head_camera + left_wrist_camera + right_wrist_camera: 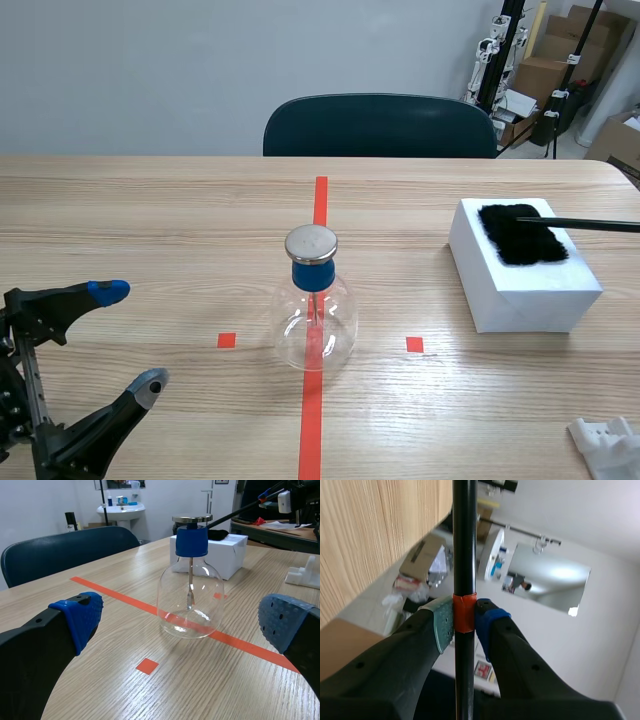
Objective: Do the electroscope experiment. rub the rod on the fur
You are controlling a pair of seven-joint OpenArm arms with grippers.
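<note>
The right gripper (pixel 464 622) clamps the black rod (pixel 464 540) between its pads. The left gripper (pixel 130 337) stands wide open, the electroscope (pixel 314 300) ahead of its jaws.

Cannot follow the rod (pixel 590 224) past the edge of the scene view. Cannot judge contact between rod tip and fur (pixel 522 235). In the left wrist view, only a small piece of fur to see, behind the blue cap (pixel 191 541). Cannot name the white object (pixel 608 447) at the counter (pixel 150 220) corner, cut by the edge. In the right wrist view, neither end of the rod to see.
</note>
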